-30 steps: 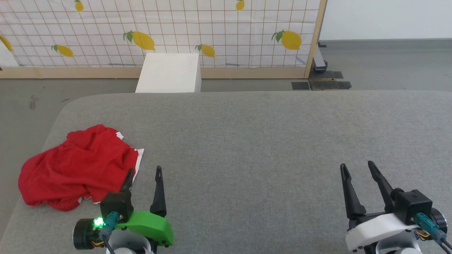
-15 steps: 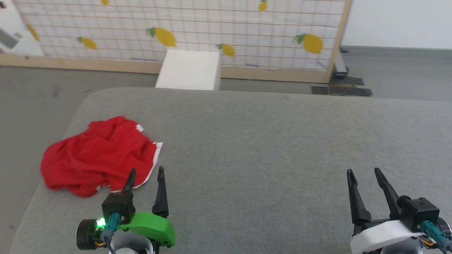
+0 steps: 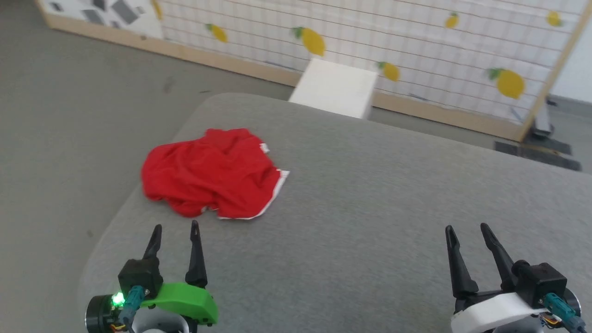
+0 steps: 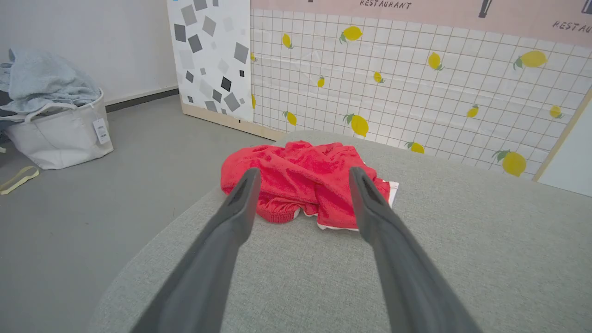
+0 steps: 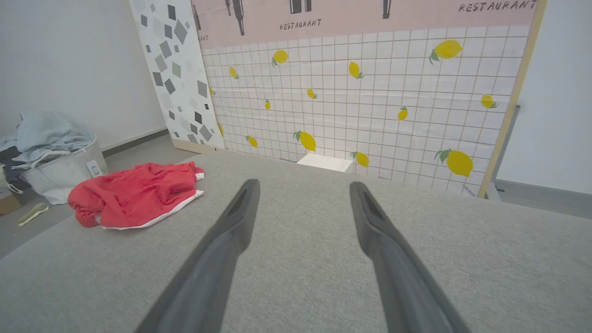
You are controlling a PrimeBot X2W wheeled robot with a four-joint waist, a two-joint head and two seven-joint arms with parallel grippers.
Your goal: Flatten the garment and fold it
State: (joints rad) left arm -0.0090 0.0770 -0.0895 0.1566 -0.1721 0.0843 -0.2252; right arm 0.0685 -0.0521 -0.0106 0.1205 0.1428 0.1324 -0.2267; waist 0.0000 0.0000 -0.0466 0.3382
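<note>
The garment lies in a crumpled red heap on the grey padded surface, near its far-left rounded corner and close to the left edge. It's not flat: folds and bunches all over. White trim runs along its near-right edge, w/ a small white bit at the far-right side too. In the left wrist view a gathered, ribbed edge shows at the heap's near side, tucked partly under.

Left gripper sits at the lower left of the head view, fingers spread apart and holding nothing. Its tips point toward the garment, w/ a strip of bare grey surface btwn tips and cloth, so no contact. From the left wrist cam the heap appears framed btwn the two fingers, beyond them.

Right gripper is at the lower right, fingers also parted and empty, over the surface's right part, well apart from the garment.

Beyond the far edge stands a white box, and behind it a lemon-print grid panel. Off to the left on the floor sits a pale bag piled w/ light-blue cloth.
</note>
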